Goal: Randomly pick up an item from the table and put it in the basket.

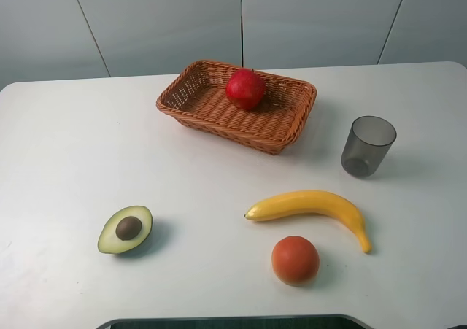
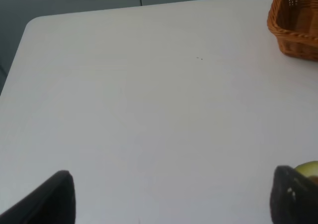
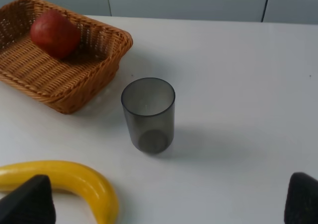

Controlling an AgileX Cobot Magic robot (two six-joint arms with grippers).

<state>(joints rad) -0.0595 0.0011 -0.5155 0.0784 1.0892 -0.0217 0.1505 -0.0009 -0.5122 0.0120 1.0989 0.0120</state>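
The red apple [image 1: 245,88] lies inside the wicker basket [image 1: 241,128] at the back middle of the white table [image 1: 73,146]. The right wrist view shows the apple [image 3: 53,34] resting against the basket's far wall [image 3: 84,85]. Neither arm shows in the high view. My left gripper [image 2: 174,204] is open and empty over bare table, with a corner of the basket [image 2: 295,30] far ahead. My right gripper [image 3: 164,209] is open and empty, well back from the basket.
A halved avocado [image 1: 126,229] lies front left, next to my left gripper's right finger [image 2: 293,194]. A banana [image 1: 310,205] and an orange-red round fruit [image 1: 295,260] lie front right. A grey translucent cup [image 1: 368,146] stands right of the basket.
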